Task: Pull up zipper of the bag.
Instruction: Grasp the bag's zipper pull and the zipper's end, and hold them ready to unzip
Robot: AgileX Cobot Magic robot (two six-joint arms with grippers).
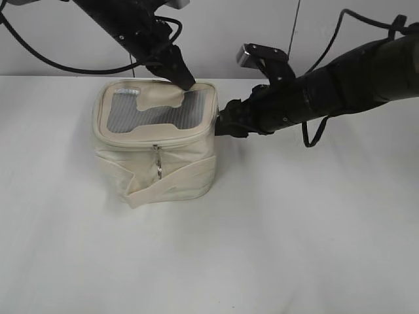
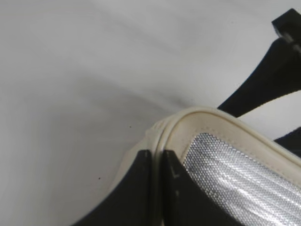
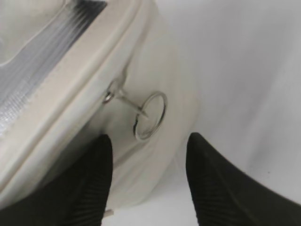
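The cream bag [image 1: 170, 173] stands on the table, its grey mesh top panel [image 1: 154, 111] facing up. My left gripper [image 1: 185, 82] comes down from the back and is shut on the bag's top rim [image 2: 157, 155], one finger on each side of the cream piping. My right gripper [image 1: 222, 122] is open at the bag's right side. In the right wrist view its fingers [image 3: 148, 148] straddle the bag's corner just below a silver zipper slider [image 3: 109, 97] and its ring pull [image 3: 151, 115], without touching them. A second ring pull [image 1: 158, 165] hangs on the bag's front.
The white table [image 1: 294, 235] extends in front and to the right of the bag. A flat cream strap [image 1: 173, 183] runs across the bag's front. The right arm's black fingers show in the left wrist view [image 2: 277, 70] beyond the bag.
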